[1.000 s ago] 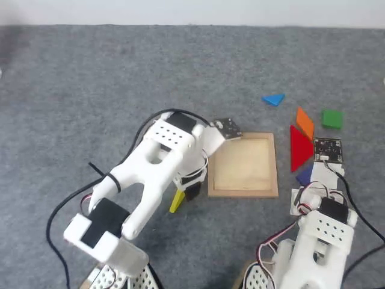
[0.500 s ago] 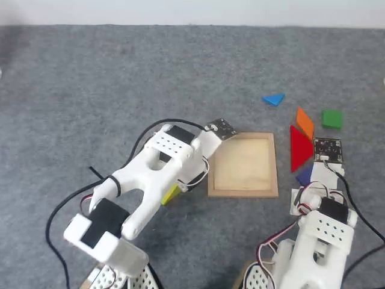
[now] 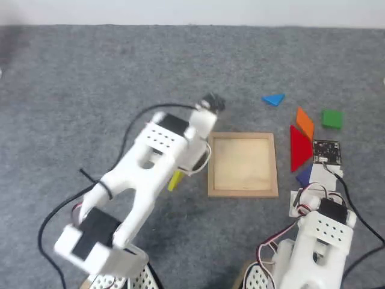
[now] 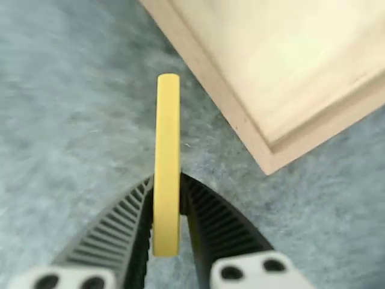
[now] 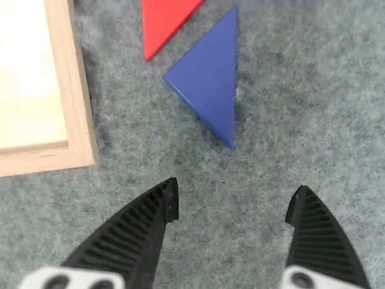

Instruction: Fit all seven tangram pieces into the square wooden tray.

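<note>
Here, yellow piece [image 4: 168, 120] in left claw [image 4: 166, 179]

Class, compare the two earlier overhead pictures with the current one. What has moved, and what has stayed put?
The left gripper, shut on the yellow piece, carried it along the left side of the tray toward the far end of the table. The tray, the red piece with the other loose pieces beside it, and the right gripper stayed where they were.
</note>
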Robot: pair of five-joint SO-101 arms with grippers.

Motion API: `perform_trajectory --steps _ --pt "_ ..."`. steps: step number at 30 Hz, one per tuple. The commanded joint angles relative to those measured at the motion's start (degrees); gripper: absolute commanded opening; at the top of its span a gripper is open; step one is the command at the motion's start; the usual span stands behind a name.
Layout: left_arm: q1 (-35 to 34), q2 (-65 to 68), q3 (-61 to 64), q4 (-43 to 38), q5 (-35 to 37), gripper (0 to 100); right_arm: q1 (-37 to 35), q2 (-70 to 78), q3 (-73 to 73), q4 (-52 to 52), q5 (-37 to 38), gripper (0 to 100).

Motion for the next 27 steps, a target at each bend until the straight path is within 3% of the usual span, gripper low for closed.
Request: perform_trajectory --steps 1,10,19,27 --pt "-1.14 -6.59 -6.29 2.90 2.55 1 -0.40 -1.10 -0.53 -1.10 -0.62 29.6" --pt "-0.62 -4.66 -8.40 -2.02 3.16 1 -0.40 -1.10 -0.26 -2.07 -0.88 29.6" --pt "8.53 9.05 -13.41 -9.05 15.12 1 -0.40 -0.92 -0.26 -2.15 -1.05 29.6" --pt "9.49 27.96 -27.38 -10.46 23.56 1 -0.40 -0.92 -0.26 -2.24 -1.14 29.6"
